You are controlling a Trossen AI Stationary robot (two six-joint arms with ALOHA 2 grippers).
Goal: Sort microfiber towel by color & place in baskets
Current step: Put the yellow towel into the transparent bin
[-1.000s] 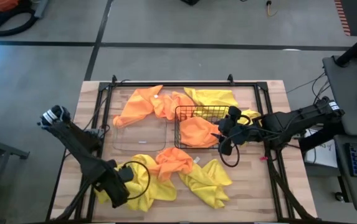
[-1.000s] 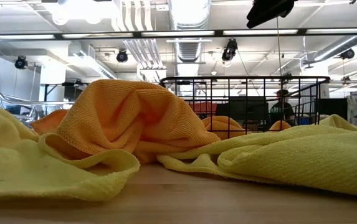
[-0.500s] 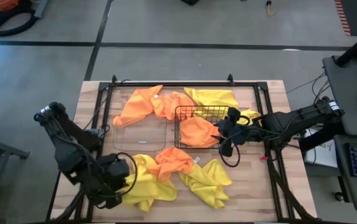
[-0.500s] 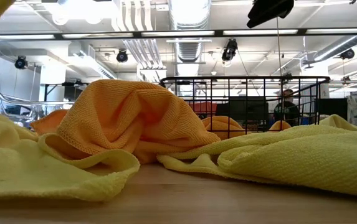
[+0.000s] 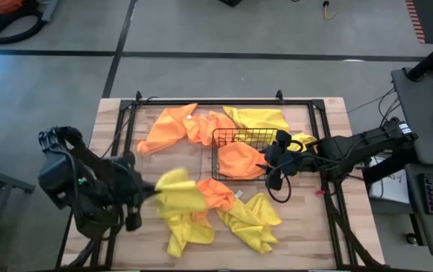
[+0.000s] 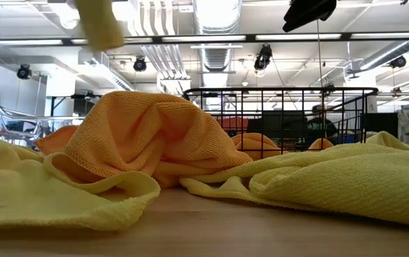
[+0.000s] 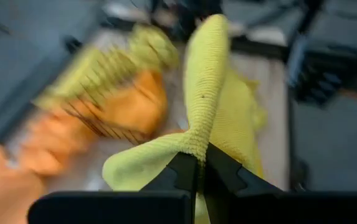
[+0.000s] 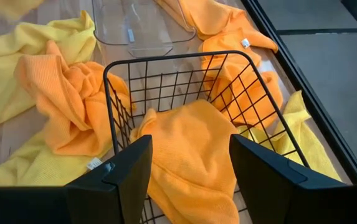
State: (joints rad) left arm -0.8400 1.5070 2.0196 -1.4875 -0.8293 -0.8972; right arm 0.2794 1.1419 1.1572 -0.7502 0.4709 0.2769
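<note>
Towels lie scattered over the wooden table (image 5: pixel 318 227). High view: the left gripper (image 5: pixel 150 193) is raised over the near left part of the table, its fingers clamped shut on a yellow towel (image 5: pixel 178 198) that hangs lifted from the surface. The left wrist view confirms the pinch: both dark fingers (image 7: pixel 184 171) meet on a fold of that towel, which the overhead picture only suggests. High view also places the black wire basket (image 5: pixel 235 136) at table centre with one orange towel (image 5: pixel 240 160) inside it, and the clear plastic basket (image 5: pixel 169 162) just to its left. The right gripper (image 5: pixel 270 160) hovers at the wire basket's right rim, fingers spread apart, holding nothing; the right wrist view looks down between those fingers into the basket and shows its orange contents. Low view shows the crumpled orange towel (image 6: pixel 147 132) resting on yellow cloths (image 6: pixel 332 182) at the near edge, and a yellow corner dangling at the top
</note>
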